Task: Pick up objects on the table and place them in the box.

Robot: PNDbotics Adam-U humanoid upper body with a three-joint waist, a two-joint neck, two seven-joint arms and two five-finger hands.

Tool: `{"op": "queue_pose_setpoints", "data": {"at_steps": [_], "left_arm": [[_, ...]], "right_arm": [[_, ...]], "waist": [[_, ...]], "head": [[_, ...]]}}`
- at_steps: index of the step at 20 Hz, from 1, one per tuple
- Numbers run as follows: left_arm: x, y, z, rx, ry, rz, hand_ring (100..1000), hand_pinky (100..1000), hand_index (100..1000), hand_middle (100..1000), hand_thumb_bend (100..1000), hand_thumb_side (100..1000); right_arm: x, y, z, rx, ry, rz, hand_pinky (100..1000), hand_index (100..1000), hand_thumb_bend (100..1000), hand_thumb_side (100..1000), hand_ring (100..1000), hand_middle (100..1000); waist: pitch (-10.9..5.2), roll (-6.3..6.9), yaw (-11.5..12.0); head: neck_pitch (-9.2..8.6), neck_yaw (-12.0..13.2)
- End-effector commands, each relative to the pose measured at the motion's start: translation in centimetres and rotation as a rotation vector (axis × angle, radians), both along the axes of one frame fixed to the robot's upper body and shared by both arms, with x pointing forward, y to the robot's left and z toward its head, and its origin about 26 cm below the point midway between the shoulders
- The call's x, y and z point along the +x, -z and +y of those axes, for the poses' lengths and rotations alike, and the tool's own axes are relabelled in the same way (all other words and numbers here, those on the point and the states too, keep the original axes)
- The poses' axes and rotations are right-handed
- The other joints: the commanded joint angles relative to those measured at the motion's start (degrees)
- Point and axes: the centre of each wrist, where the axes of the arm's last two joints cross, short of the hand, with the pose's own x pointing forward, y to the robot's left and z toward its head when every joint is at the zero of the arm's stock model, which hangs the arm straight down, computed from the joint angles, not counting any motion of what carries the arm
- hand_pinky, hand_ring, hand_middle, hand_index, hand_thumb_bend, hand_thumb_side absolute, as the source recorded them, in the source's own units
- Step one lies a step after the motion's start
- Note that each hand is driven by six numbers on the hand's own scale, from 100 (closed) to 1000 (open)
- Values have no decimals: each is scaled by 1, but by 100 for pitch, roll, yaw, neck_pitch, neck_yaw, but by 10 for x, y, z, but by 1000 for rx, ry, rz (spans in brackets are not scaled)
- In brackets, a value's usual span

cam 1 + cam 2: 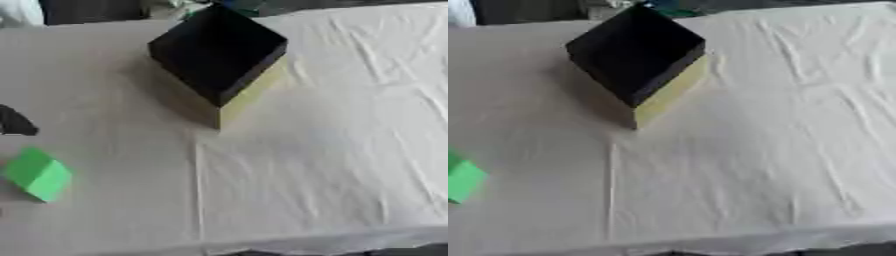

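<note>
While the green block (37, 174) sits on the white-covered worktop (306, 165) at the lower left of the frame, well apart from the dark box (218, 50) at upper centre, picking is yet to begin; the tip of a robot hand shows at the left edge, open and above the table.

A matt white cloth (332, 150), creased and wrinkled, covers the desk. The box (219, 52) looks matt, dark inside with pale yellow outer walls, perhaps card. The green block (37, 174) has smooth, flat, unshiny faces.
</note>
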Motion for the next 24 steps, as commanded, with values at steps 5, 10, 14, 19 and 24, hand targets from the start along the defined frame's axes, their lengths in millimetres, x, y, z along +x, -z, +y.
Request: {"op": "queue_pose_setpoints", "data": {"at_steps": [5, 10, 14, 19, 24], "left_arm": [[-2, -12, 8, 101, -33, -20, 892, 799, 964, 849, 510, 267], [-1, -4, 14, 138, -56, -20, 897, 808, 976, 861, 550, 286], [-1, -4, 19, 189, -77, -43, 908, 823, 988, 877, 571, 270], [1, 9, 23, 175, -53, -66, 885, 783, 976, 861, 483, 165], [6, 20, 33, 127, -62, -33, 887, 780, 982, 865, 487, 197]], "right_arm": [[-3, -9, -2, -24, 16, -23, 691, 802, 100, 1000, 751, 721], [-4, -9, -2, -20, 20, -20, 689, 802, 100, 1000, 749, 719], [-3, -9, -2, -17, 21, -19, 688, 800, 100, 1000, 747, 716], [-3, -8, -1, -9, 20, -17, 687, 799, 100, 1000, 745, 713], [-3, -8, 0, -1, 20, -15, 685, 798, 100, 1000, 743, 710]], "waist": [[-92, 19, 10], [-88, 28, 6], [-89, 34, 14], [-75, 20, -7], [-60, 7, -40]], "head": [[38, -39], [38, -47], [38, -33], [38, -2], [38, 16]]}}
